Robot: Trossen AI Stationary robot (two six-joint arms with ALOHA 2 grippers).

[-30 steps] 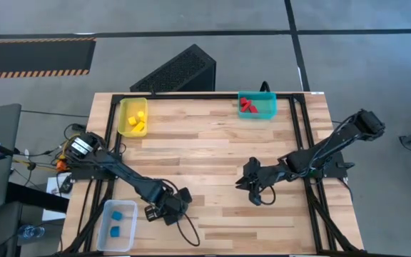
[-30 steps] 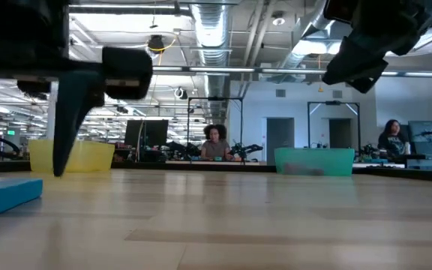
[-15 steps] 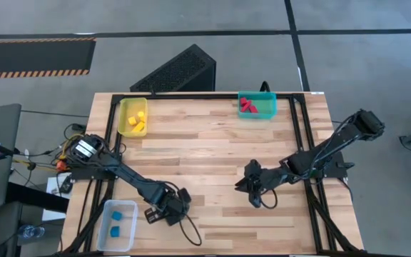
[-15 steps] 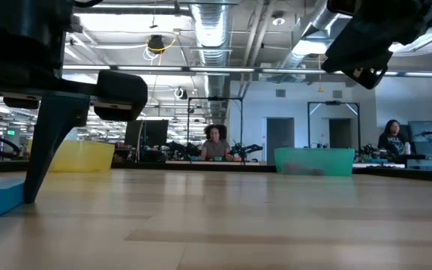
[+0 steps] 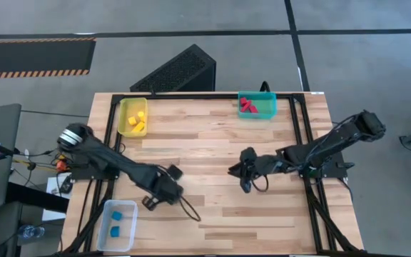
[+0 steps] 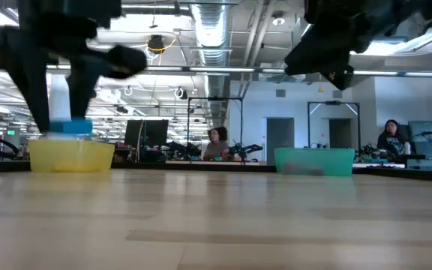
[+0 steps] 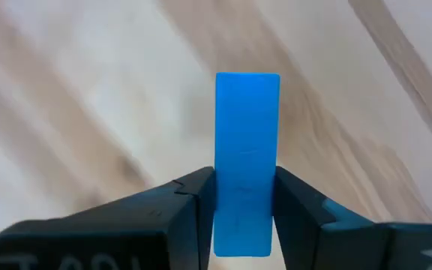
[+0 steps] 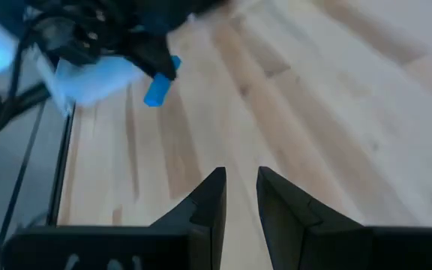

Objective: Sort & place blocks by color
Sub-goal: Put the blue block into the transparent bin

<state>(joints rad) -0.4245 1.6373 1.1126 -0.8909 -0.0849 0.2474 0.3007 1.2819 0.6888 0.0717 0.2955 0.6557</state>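
Observation:
My left gripper [image 5: 150, 200] is over the table's near-left part, beside the clear bin [image 5: 118, 223], and is shut on a blue bar block [image 7: 247, 150]. That bar also shows in the low view as the blue bar [image 6: 70, 127] and in the right wrist view as the blue bar [image 8: 158, 90]. In the high view the gripper hides it. My right gripper [image 5: 238, 175] hovers over the middle of the table, right of centre. Its fingers [image 8: 212, 196] have only a slit between them and hold nothing. My left gripper pinches the blue bar between its two fingers [image 7: 193, 206] on the bar's long side faces, at the rear half [image 7: 246, 217]. The bar lies along the fingers, and its free end [image 7: 247, 86] sticks out past the fingertips. It is lifted clear of the table [image 6: 216, 217].
The yellow bin [image 5: 124, 107] at the far left holds yellow blocks. The teal bin [image 5: 270, 107] at the far edge holds red blocks. The clear bin at the near-left corner holds two blue blocks [image 5: 117, 215]. A black frame rail [image 5: 302, 135] runs along the table's right side. People sit in the room behind.
My left gripper has risen from the table with the blue bar, which lay flat on the wood a second ago and now hangs clear. It has also drawn a little toward the far-left. My right gripper has shifted slightly toward the table's left and far edge.

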